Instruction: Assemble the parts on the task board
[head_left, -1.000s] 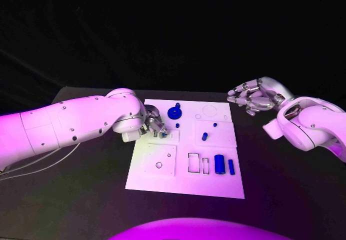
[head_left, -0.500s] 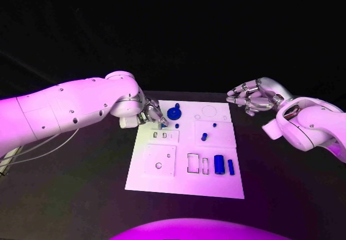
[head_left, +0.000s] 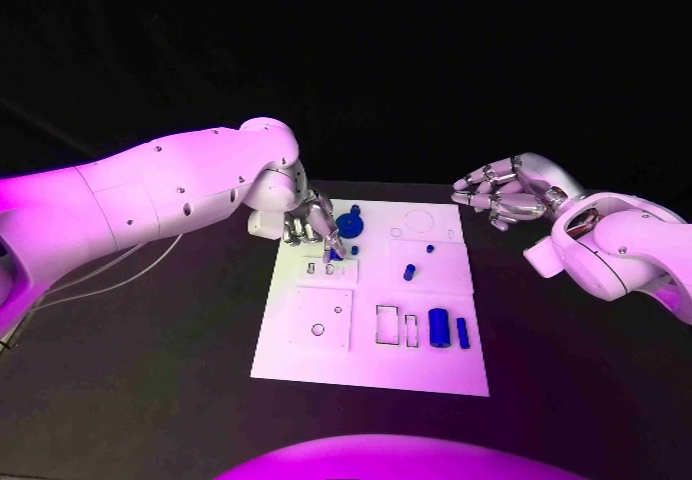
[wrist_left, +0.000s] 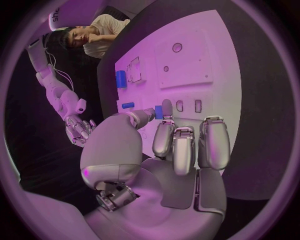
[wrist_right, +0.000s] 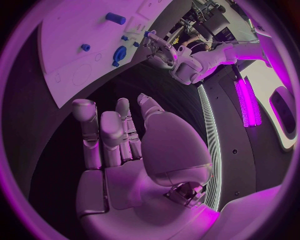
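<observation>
While the left hand (head_left: 315, 224) pinches a small blue part (head_left: 333, 255) over the task board (head_left: 372, 360), right hand (head_left: 502, 195) apart from it, fingers loosely curled, empty.

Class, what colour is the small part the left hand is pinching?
Blue; the small part shows best in the left wrist view.

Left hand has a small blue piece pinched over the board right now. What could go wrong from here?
1. The left hand holds the small blue part only at the fingertips, so it may slip or tilt before seating.
2. The fingers hang close to the round blue part standing on the task board; a sideways move might knock it.
3. The right hand hovers off the board's far corner, holding nothing, so nothing steadies the board if the left hand presses down.
</observation>
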